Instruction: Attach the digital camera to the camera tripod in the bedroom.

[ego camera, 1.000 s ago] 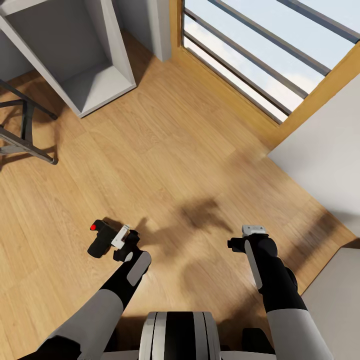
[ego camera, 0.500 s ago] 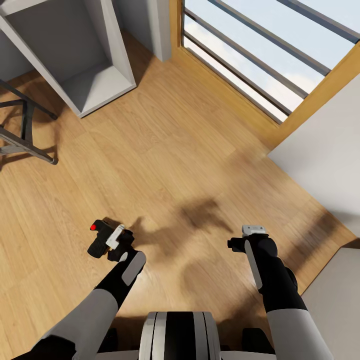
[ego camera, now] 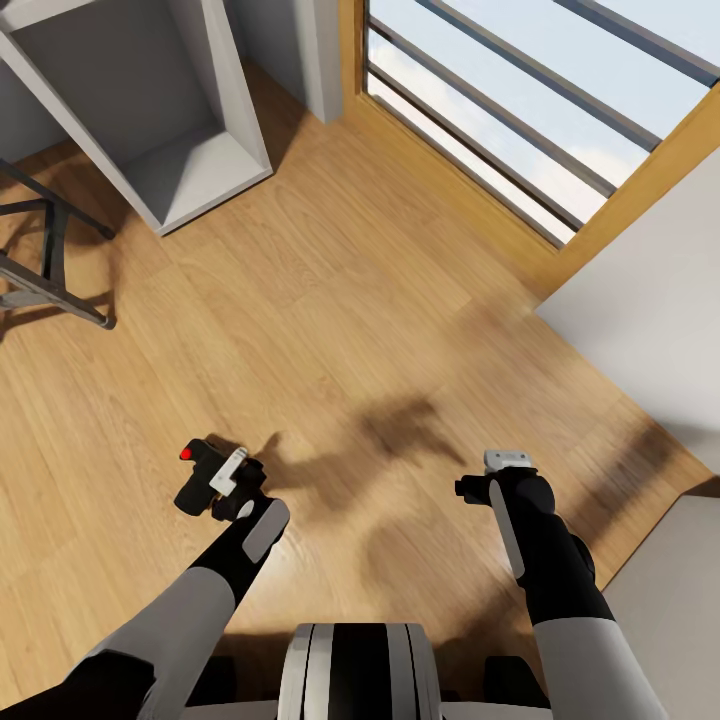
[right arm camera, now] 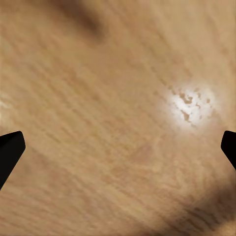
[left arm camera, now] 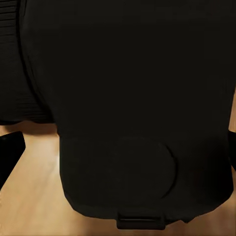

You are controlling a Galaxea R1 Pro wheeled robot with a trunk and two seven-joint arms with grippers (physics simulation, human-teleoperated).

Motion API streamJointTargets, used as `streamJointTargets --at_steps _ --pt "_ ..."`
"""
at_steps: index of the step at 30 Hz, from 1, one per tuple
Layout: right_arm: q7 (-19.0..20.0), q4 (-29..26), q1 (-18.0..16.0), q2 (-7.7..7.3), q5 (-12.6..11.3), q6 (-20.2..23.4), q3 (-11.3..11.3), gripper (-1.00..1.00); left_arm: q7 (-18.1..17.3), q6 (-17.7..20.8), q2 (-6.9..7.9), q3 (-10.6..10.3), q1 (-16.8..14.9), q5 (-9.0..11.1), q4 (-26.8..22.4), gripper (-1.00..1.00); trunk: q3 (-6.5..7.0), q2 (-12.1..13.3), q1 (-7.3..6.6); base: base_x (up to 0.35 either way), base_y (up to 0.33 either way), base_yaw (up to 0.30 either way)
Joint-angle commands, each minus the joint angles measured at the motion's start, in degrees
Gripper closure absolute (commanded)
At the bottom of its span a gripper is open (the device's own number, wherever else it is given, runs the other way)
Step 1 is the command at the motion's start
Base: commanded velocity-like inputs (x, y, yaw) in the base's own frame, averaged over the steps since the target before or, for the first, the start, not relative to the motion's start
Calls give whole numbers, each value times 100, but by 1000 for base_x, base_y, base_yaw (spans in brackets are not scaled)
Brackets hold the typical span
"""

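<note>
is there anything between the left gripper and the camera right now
Nothing visible. In the head view the left gripper is right at the digital camera with no object between them, and in the left wrist view the camera's black body sits close up ahead. Whether the fingers are already touching it cannot be told.
</note>
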Motion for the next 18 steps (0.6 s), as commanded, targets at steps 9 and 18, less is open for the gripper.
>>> streamJointTargets --at_steps 9,18 --pt "20 -5 -2 5 35 26 -8 -100 27 -27 0 -42 -8 42 6 100 -3 -1 -1 0 0 0" --pt "20 -5 -2 5 35 26 -8 -100 26 -23 0 -42 -8 33 -66 100 -3 -1 -1 0 0 0"
